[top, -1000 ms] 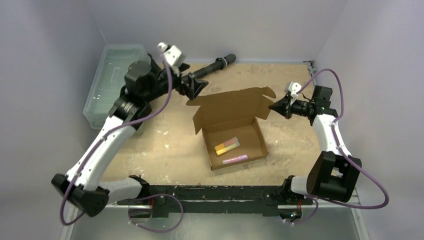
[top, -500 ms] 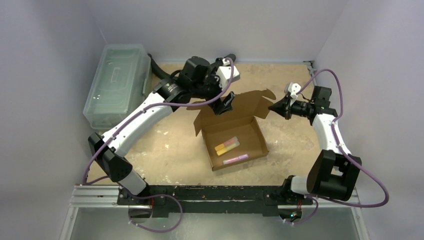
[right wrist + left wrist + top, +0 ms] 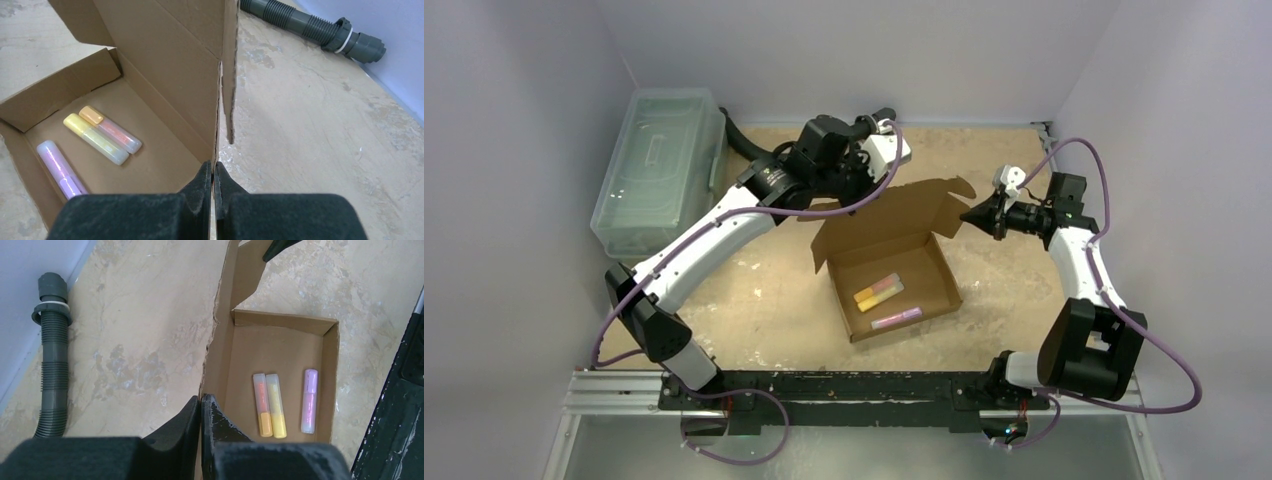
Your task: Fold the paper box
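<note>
The paper box is a brown cardboard mailer sitting mid-table, tray open, with its lid standing up along the far side. Inside lie an orange, a yellow and a purple highlighter. My left gripper is near the middle of the lid's top edge. In the left wrist view its jaws are shut on the lid's thin edge. My right gripper is shut on the lid's right end, and the cardboard edge runs straight into its closed fingertips.
A clear plastic lidded bin stands at the far left. A grey corrugated hose lies along the back wall behind the box. A black rail borders the near table edge.
My left arm swung right from beside the bin to near the middle of the lid's top edge, and its jaws closed on the cardboard. The right arm and the box stayed put.
</note>
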Available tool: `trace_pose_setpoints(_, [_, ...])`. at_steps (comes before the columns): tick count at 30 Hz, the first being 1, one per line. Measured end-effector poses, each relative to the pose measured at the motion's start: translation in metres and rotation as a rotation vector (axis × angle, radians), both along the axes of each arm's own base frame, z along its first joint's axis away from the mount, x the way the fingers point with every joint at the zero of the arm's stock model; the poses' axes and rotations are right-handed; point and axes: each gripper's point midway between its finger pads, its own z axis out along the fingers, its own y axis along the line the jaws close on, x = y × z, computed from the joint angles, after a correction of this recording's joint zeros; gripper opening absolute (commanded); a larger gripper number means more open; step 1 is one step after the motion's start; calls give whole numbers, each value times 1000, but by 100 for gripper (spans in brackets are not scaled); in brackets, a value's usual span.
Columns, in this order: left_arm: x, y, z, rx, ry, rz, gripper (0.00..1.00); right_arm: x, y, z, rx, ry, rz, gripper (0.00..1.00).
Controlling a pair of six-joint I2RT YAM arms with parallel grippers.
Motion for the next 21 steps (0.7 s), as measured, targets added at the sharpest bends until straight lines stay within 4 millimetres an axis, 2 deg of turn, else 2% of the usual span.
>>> trace_pose_setpoints(8, [-3,-4,0,-32,-15,-8,0,-1,0,-1,26,28,-13,0])
trace_pose_setpoints(12, [-3,-4,1,-47,-29,-10,0,0,1,-1,41,38,-19,9])
trace_pose_setpoints(17, [-2,-5,1,-62,-44,-12,0,-2,4,-5,60,53,-16,26])
trace_pose_setpoints(21, [-1,-7,1,-71,-50,-16,0,-5,12,-13,61,65,1,27])
